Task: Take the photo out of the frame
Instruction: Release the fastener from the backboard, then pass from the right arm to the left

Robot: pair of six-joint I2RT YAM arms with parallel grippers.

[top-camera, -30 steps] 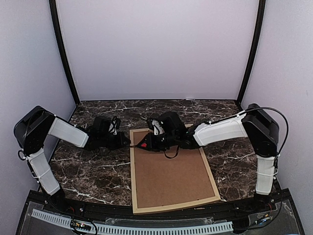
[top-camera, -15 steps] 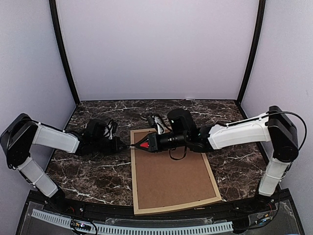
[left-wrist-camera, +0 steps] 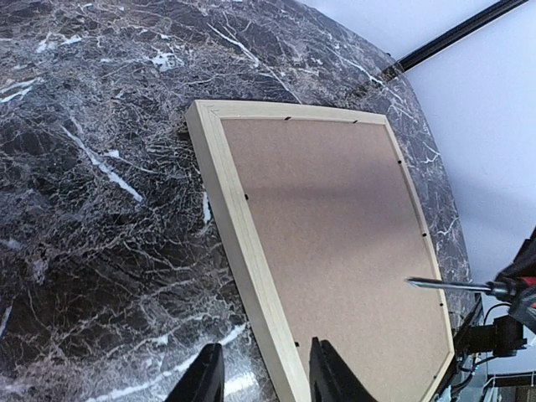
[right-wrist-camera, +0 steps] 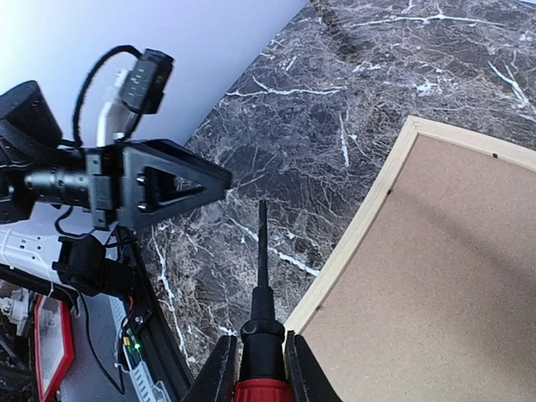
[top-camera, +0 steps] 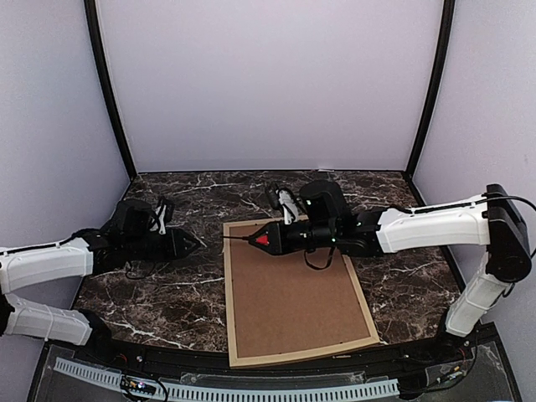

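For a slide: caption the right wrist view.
Right pincer grips a screwdriver beside the face-down frame; left pincer opposite, open.

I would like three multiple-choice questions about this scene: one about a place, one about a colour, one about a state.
1. Where is the left gripper relative to the frame?
A) resting on it
B) to its left, above the table
C) beyond its far edge

2. What colour is the handle of the screwdriver?
A) blue
B) red
C) yellow

3. How does the frame lie?
A) photo side up
B) standing on edge
C) flat, back up

Answers:
1 B: the top view shows it beside the frame's left edge.
2 B: red shows at the right gripper.
3 C: the brown backing board faces up.
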